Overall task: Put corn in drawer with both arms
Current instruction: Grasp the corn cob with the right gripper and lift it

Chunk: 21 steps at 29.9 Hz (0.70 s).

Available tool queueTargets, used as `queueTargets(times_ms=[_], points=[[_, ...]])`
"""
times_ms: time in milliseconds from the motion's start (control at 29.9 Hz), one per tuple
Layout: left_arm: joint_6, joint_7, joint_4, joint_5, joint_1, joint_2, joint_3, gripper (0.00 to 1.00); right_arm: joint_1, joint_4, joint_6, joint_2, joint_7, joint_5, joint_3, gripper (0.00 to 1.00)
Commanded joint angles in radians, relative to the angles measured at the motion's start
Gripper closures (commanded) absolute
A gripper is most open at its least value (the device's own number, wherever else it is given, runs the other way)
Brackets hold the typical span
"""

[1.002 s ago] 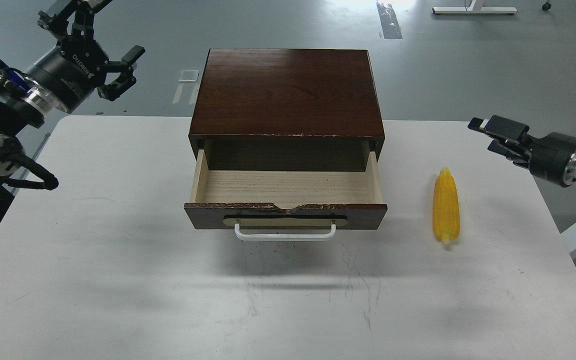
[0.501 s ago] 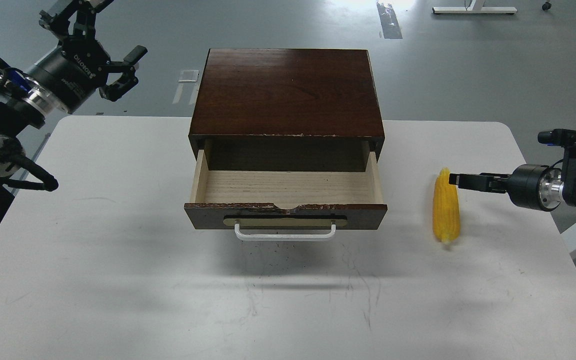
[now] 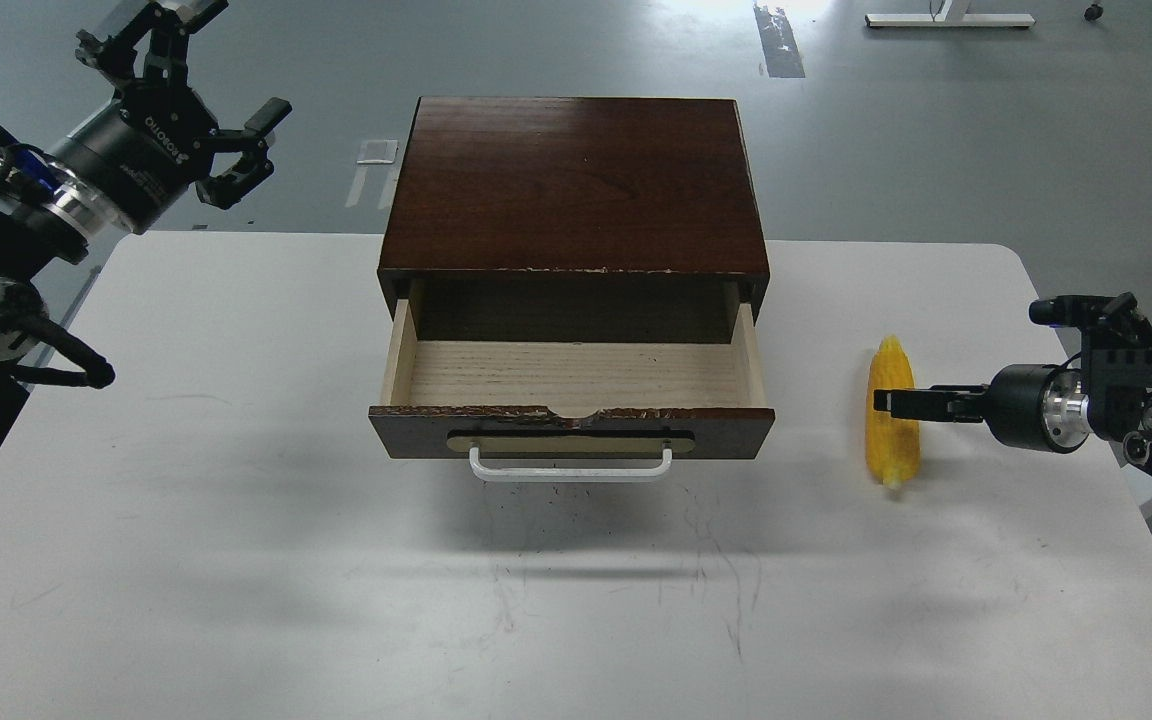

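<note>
The yellow corn (image 3: 893, 450) lies on the white table, right of the cabinet, its pointed end away from me. The drawer (image 3: 726, 432) is pulled out, and its pale wood interior is empty. My right gripper (image 3: 894, 402) reaches in from the right and lies across the middle of the corn. It is seen side-on as one thin dark bar, so I cannot tell how its jaws stand or whether it touches the corn. My left gripper (image 3: 234, 58) is open and empty, raised beyond the table's far left corner.
The dark wooden cabinet (image 3: 576, 180) stands at the back centre of the white table (image 3: 236, 500). The drawer's white bar handle (image 3: 570, 468) sticks out toward me. The table's right edge is close to the right arm.
My right gripper came down and leftward from above the table's right edge and turned side-on. It now lies across the middle of the corn. The corn has not moved. The left arm has barely shifted.
</note>
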Motion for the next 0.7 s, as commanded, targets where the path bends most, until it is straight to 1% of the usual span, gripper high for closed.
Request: queueTargets(times_ms=[0,100,234,267,301,334,367,401,468,534,668], points=[[0.000,0.000,0.000,0.000,0.001,0.001,-0.002,0.01,0.000,-0.024,-0.008,0.036,0.000,0.000,-0.017,0.00],[0.000,0.000,0.000,0.000,0.001,0.001,-0.002,0.01,-0.001,-0.031,-0.013,0.050,0.002,0.002,-0.022,0.00],[0.000,0.000,0.001,0.002,0.001,0.001,-0.002,0.01,-0.006,-0.035,-0.019,0.050,0.009,0.000,-0.025,0.10],[0.000,0.000,0.000,0.002,0.001,0.001,-0.003,0.01,-0.008,-0.035,-0.019,0.048,0.015,0.000,-0.026,0.13],[0.000,0.000,0.000,0.002,0.001,0.001,-0.003,0.01,-0.009,-0.035,-0.019,0.045,0.032,0.000,-0.029,0.22],[0.000,0.000,0.001,0.002,0.001,0.001,-0.002,0.01,-0.014,-0.035,-0.019,0.044,0.050,0.000,-0.040,0.28],[0.000,0.000,0.001,0.002,0.001,0.001,-0.003,0.01,-0.014,-0.035,-0.022,0.044,0.058,0.000,-0.045,0.30],[0.000,0.000,0.001,0.002,0.001,0.001,-0.002,0.01,-0.015,-0.036,-0.031,0.042,0.067,0.000,-0.055,0.35],[0.000,0.000,0.001,0.002,0.002,0.001,-0.003,0.01,-0.015,-0.036,-0.040,0.042,0.068,0.000,-0.065,0.40],[0.000,0.000,0.001,0.002,0.004,0.001,-0.003,0.01,-0.015,-0.039,-0.043,0.041,0.068,0.000,-0.075,0.58],[0.000,0.000,0.001,0.002,0.004,0.001,-0.003,0.01,-0.015,-0.042,-0.043,0.039,0.068,0.000,-0.075,0.66]])
